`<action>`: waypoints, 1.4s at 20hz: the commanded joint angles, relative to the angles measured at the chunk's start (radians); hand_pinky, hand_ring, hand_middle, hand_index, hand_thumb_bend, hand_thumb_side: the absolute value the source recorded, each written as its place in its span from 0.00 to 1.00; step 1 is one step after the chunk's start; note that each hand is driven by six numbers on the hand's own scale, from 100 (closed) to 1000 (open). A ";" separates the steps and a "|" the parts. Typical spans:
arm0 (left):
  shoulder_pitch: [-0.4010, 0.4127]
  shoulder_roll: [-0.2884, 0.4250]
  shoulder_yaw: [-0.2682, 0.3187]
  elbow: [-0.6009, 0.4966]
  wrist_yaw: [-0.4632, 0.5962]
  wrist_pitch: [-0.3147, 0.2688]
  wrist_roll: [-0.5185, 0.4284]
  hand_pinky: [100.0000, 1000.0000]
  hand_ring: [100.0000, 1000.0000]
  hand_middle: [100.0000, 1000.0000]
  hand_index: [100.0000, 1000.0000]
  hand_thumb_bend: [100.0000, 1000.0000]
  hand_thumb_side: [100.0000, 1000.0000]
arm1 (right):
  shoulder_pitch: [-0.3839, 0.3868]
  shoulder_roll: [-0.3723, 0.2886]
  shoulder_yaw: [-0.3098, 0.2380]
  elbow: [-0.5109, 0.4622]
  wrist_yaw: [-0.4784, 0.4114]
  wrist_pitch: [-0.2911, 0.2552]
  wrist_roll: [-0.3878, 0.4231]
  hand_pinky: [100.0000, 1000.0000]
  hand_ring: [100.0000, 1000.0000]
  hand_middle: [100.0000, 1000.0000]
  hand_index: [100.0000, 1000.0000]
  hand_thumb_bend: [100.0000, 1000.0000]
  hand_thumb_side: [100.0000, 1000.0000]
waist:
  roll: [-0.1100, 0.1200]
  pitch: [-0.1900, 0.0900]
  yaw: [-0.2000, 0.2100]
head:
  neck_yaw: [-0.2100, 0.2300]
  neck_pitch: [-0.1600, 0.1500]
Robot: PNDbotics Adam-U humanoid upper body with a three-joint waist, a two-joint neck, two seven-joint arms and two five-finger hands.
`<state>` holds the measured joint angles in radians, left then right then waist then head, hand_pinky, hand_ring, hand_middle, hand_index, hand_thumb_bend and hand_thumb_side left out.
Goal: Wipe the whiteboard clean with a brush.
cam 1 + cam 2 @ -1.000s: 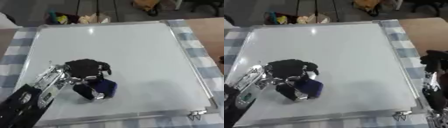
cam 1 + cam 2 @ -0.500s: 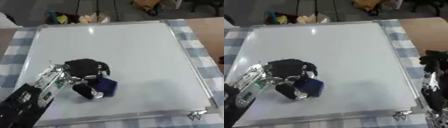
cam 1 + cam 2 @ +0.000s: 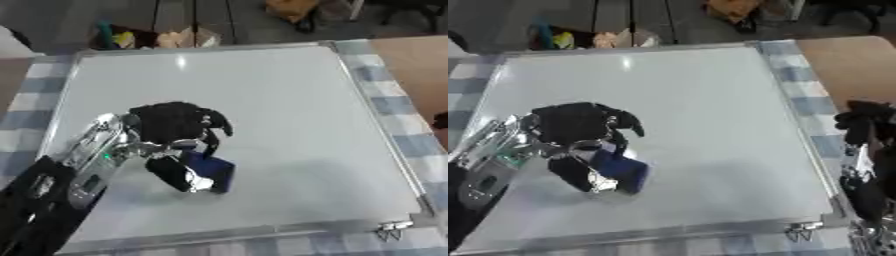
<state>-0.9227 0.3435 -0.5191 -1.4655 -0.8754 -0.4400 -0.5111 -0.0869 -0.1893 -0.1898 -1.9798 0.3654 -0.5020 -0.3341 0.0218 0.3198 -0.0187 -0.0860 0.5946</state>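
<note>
My left hand [image 3: 175,125] gripped the blue brush [image 3: 206,170], resting on the whiteboard [image 3: 289,100].

My fingers were curled round the brush, which sat just under and in front of my palm, on the near-left part of the whiteboard, its pad resting on the surface as far as I could judge. Its long axis seemed to run slantwise, from the board's left edge toward its near right corner. Most of the board lay to the right and beyond the brush, so I judged the next stroke should sweep that way. My right hand [image 3: 866,125] hung off the board's right edge, well apart; whether clenched I cannot tell.
</note>
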 commanded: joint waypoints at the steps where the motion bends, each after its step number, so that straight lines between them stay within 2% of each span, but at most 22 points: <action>1: -0.022 0.023 0.012 -0.026 0.009 -0.007 -0.018 0.71 0.91 0.83 0.46 0.28 0.77 | 0.000 -0.007 -0.002 -0.020 -0.010 -0.003 0.002 0.41 0.48 0.40 0.64 0.00 0.68 | -0.004 -0.021 -0.002 | -0.001 -0.008; 3: -0.021 0.032 -0.003 -0.029 0.012 -0.036 -0.054 0.71 0.91 0.84 0.46 0.32 0.73 | 0.001 -0.007 -0.003 -0.020 -0.010 -0.004 0.002 0.41 0.48 0.40 0.64 0.00 0.67 | -0.004 -0.021 -0.002 | 0.000 -0.008; 7: -0.013 0.044 -0.013 -0.023 0.026 -0.101 -0.130 0.70 0.90 0.84 0.44 0.32 0.69 | 0.001 -0.007 -0.003 -0.020 -0.010 -0.003 0.002 0.41 0.48 0.40 0.64 0.00 0.68 | -0.004 -0.020 -0.001 | -0.003 -0.010; 8: -0.012 0.046 -0.012 -0.023 0.030 -0.112 -0.140 0.70 0.90 0.83 0.43 0.35 0.64 | 0.001 -0.006 -0.003 -0.020 -0.010 -0.003 0.002 0.41 0.48 0.40 0.64 0.00 0.67 | -0.004 -0.020 -0.001 | -0.004 -0.010; 9: -0.011 0.047 -0.012 -0.023 0.032 -0.122 -0.149 0.69 0.89 0.83 0.42 0.31 0.65 | 0.001 -0.006 -0.003 -0.020 -0.010 -0.004 0.002 0.41 0.48 0.40 0.64 0.00 0.68 | -0.004 -0.020 -0.001 | -0.004 -0.011; 14: -0.004 0.055 -0.009 -0.005 0.034 -0.152 -0.163 0.67 0.88 0.81 0.40 0.32 0.64 | 0.001 -0.003 -0.002 -0.020 -0.010 -0.004 0.004 0.41 0.48 0.39 0.64 0.00 0.68 | -0.004 -0.018 -0.002 | -0.007 -0.013; 17: -0.001 0.055 -0.001 0.015 0.026 -0.155 -0.143 0.65 0.87 0.80 0.38 0.31 0.65 | 0.001 -0.001 -0.001 -0.020 -0.010 -0.004 0.006 0.41 0.48 0.39 0.64 0.00 0.68 | -0.005 -0.016 -0.002 | -0.009 -0.016; 28: -0.004 0.034 0.008 0.073 -0.081 -0.180 0.005 0.60 0.82 0.73 0.31 0.22 0.55 | 0.000 0.006 0.001 -0.020 -0.009 -0.002 0.012 0.41 0.48 0.39 0.64 0.00 0.67 | -0.005 -0.011 -0.005 | -0.010 -0.022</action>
<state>-0.9114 0.3741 -0.5249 -1.3906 -0.9414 -0.5999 -0.5047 -0.0828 -0.1793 -0.1896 -1.9798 0.3616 -0.5022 -0.3256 0.0186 0.3253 -0.0226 -0.0947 0.5860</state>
